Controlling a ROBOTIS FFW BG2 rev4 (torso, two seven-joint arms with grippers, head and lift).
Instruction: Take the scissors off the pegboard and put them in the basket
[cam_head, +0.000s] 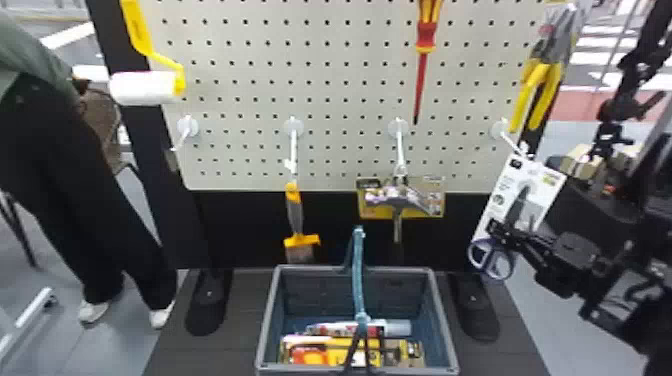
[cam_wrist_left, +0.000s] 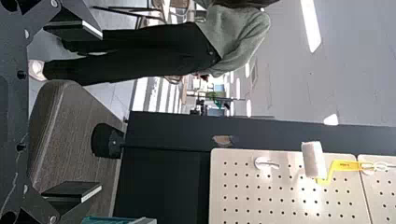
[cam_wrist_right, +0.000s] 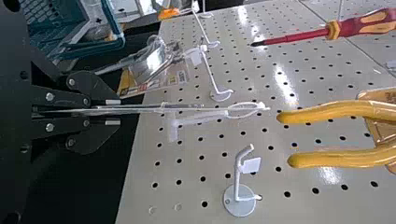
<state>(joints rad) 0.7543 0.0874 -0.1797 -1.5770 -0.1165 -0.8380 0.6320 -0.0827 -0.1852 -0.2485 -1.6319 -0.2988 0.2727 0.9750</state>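
Scissors (cam_head: 519, 204), carded: gripped between the closed jaws of the right gripper (cam_head: 492, 231), held free of the pegboard hook (cam_wrist_right: 237, 179), above and right of the basket (cam_head: 310, 269). Left gripper (cam_wrist_left: 100, 112): jaws set wide open.

The left gripper (cam_wrist_left: 101, 111) has jaws apart; a roller (cam_wrist_left: 314, 160) (yellow-handled) faces the pegboard (cam_wrist_left: 275, 199).

paint roller (cam_head: 145, 87), red screwdriver (cam_head: 426, 37), yellow-handled pliers (cam_head: 553, 75)
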